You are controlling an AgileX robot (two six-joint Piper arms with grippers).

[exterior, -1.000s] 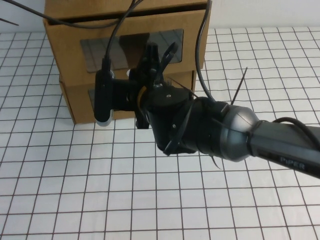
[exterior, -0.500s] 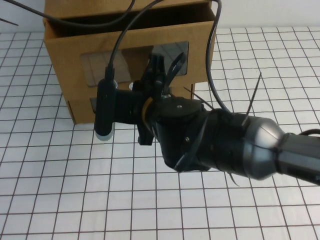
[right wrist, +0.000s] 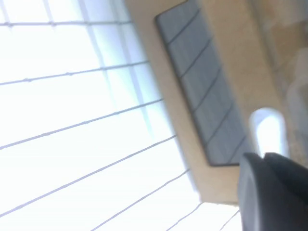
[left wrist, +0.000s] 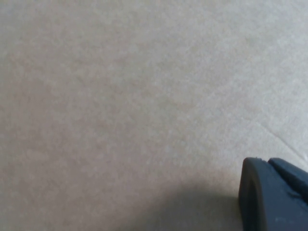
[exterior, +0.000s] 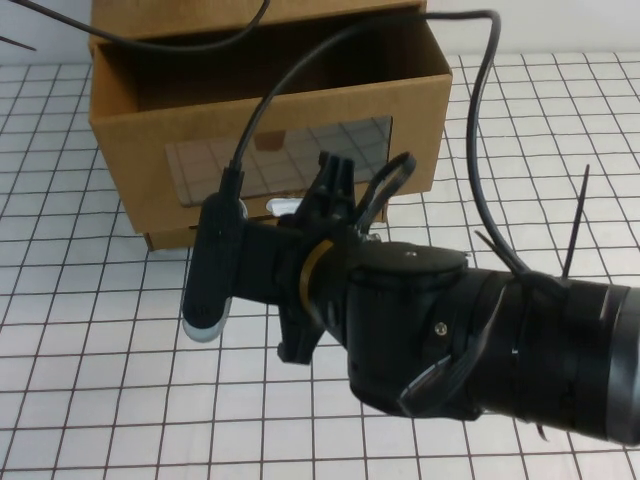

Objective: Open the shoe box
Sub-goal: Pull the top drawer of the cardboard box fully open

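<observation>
The brown cardboard shoe box [exterior: 130, 160] stands at the back of the gridded table, its lid tilted up at the front so the dark inside shows. The lid's front panel has a plastic window [exterior: 280, 155], and the base [exterior: 165, 238] peeks out below it. My right gripper [exterior: 337, 168] is shut, with its tips up against the lid's front panel by the window. Whether cardboard is pinched between them is hidden. In the right wrist view one dark finger [right wrist: 274, 192] sits near the window [right wrist: 207, 106]. My left gripper's finger [left wrist: 272, 197] rests close against plain cardboard [left wrist: 120, 96].
The right arm's bulky wrist [exterior: 470, 350] and its camera [exterior: 210, 270] fill the near middle of the table. Black cables [exterior: 480, 120] loop over the box. White gridded tabletop [exterior: 80, 380] lies to the left and in front.
The lid's front panel has risen and swung toward me, uncovering the box's inside. My right arm has lifted and come nearer with it.
</observation>
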